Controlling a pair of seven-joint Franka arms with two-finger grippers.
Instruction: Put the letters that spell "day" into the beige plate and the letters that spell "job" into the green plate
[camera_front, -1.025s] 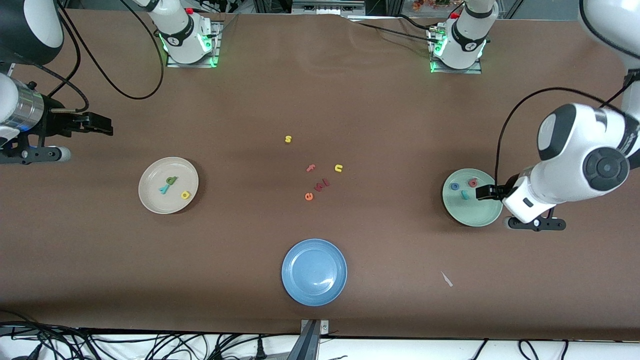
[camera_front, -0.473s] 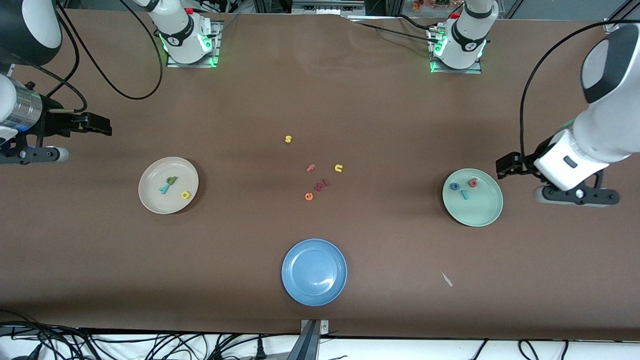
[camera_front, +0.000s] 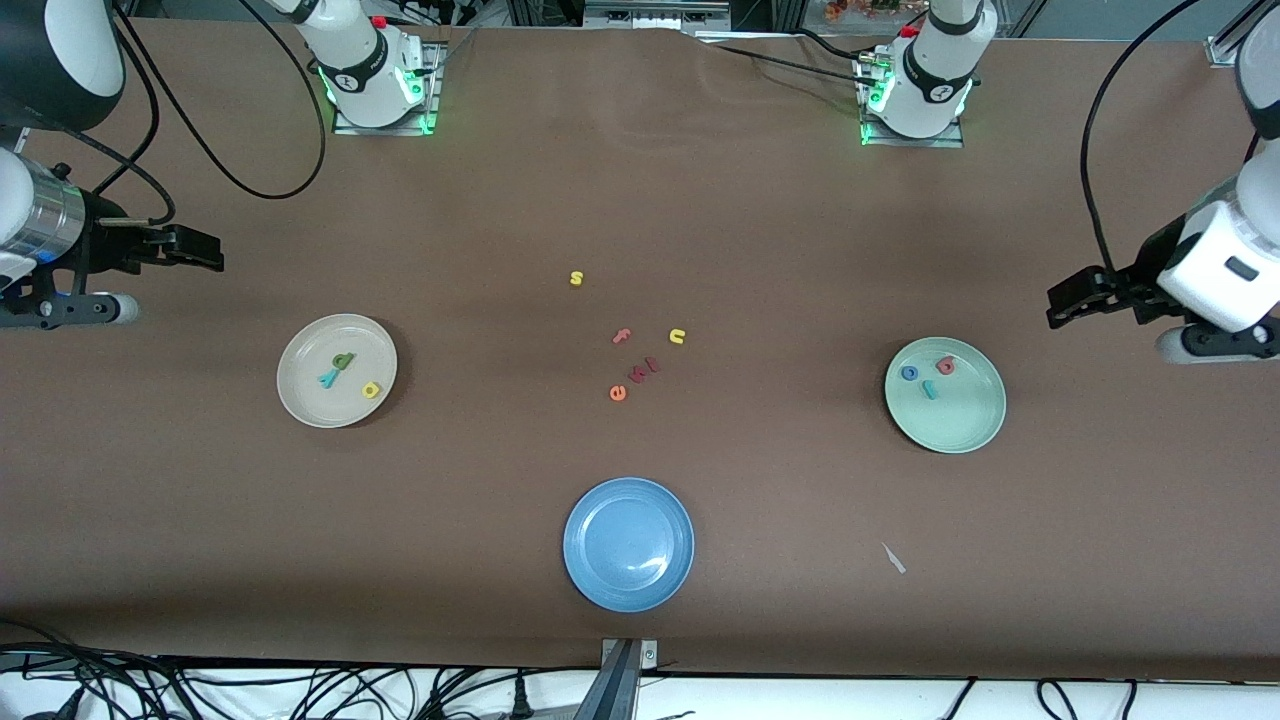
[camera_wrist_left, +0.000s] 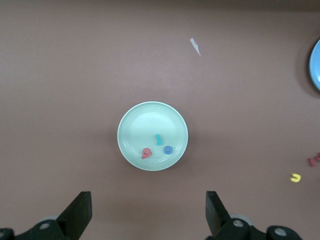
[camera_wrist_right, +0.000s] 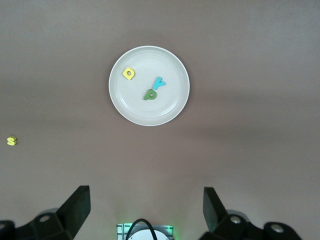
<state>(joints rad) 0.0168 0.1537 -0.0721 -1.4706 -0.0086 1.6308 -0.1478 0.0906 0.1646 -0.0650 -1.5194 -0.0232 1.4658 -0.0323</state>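
The beige plate (camera_front: 310, 395) (camera_wrist_right: 165, 107) holds a green d (camera_front: 343, 360) (camera_wrist_right: 150, 94), a teal y (camera_front: 328, 377) (camera_wrist_right: 159, 82) and a yellow a (camera_front: 371, 390) (camera_wrist_right: 129, 74). The green plate (camera_front: 955, 420) (camera_wrist_left: 137, 130) holds a blue o (camera_front: 909, 373) (camera_wrist_left: 168, 149), a pinkish-red b (camera_front: 945, 366) (camera_wrist_left: 146, 153) and a teal j (camera_front: 930, 389) (camera_wrist_left: 158, 139). My left gripper (camera_front: 1062, 303) (camera_wrist_left: 148, 212) hangs open and empty over bare table beside the green plate, toward the left arm's end. My right gripper (camera_front: 205, 250) (camera_wrist_right: 146, 210) waits open and empty over the table at the right arm's end.
A blue plate (camera_front: 628, 543) lies empty near the front camera's edge. Loose letters lie mid-table: a yellow s (camera_front: 576, 278), a pink f (camera_front: 622, 336), a yellow u (camera_front: 677, 336), an orange-red e (camera_front: 617, 393) and dark red pieces (camera_front: 644, 370). A white scrap (camera_front: 893, 558) lies nearer the green plate than the blue one.
My left gripper has pulled away from over the green plate toward the left arm's end of the table. The right arm has barely moved.
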